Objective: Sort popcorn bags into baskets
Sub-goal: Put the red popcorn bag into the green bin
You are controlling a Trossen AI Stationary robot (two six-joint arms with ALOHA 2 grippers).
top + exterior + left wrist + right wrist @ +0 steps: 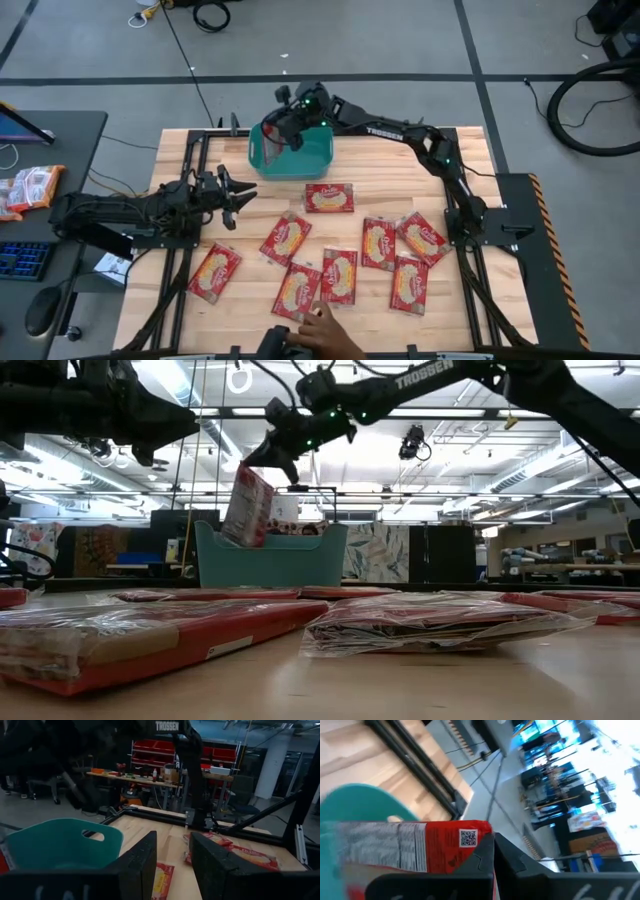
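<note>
The right gripper (268, 460), fingers clamped on one flat red popcorn packet (246, 507), holds it tilted above the teal plastic tub (270, 555) at the wooden surface (400, 175) far edge, while the left gripper (240, 195) waits nearby, fingers spread and empty.

Orange-white packets (32, 188) lie beside a blue keyboard (20, 260) and mouse (43, 311) (on the grey side desk (70, 140)).

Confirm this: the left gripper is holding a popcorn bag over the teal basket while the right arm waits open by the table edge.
Wrong arms. The right gripper holds the popcorn bag over the teal basket; the left gripper waits open by the table edge, as the high view shows.
</note>
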